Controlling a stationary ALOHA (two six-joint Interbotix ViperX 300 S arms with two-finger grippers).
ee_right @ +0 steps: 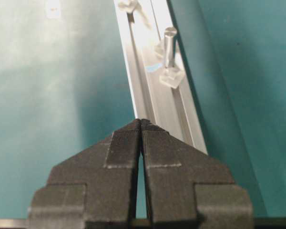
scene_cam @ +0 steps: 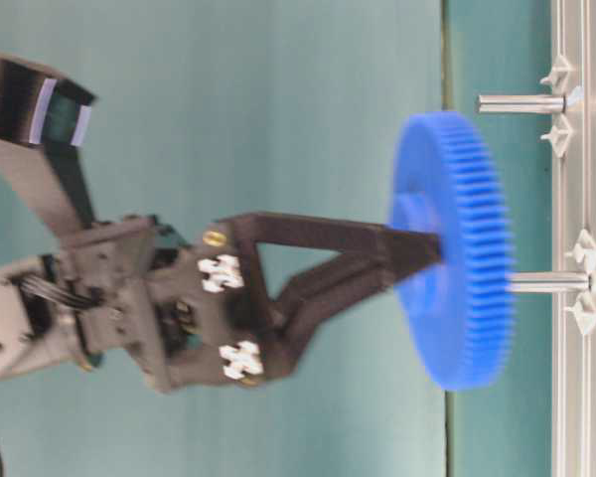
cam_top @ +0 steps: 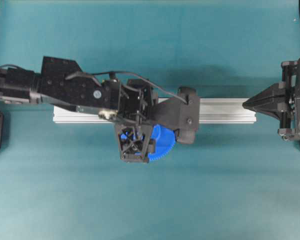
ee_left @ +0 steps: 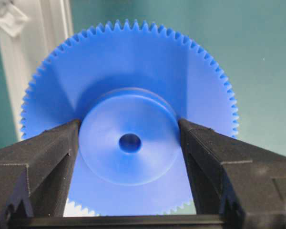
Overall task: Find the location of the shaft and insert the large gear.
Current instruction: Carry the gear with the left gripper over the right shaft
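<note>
Black fingers [ee_left: 43,157] of the left gripper [ee_left: 129,143] clamp the large gear [ee_left: 128,138] by its raised hub, holding it in the air to the side of the aluminium rail [cam_top: 225,110]. Insertion has not begun yet; next, the centre hole must line up with the pin.

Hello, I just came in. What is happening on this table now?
The left gripper holds the large gear, with its jaws closed on the raised hub. The gear is in the air, off to the side of the aluminium rail, and is not at the tip of a shaft yet. Two pins stand free. The right gripper waits shut at the rail's end.
</note>
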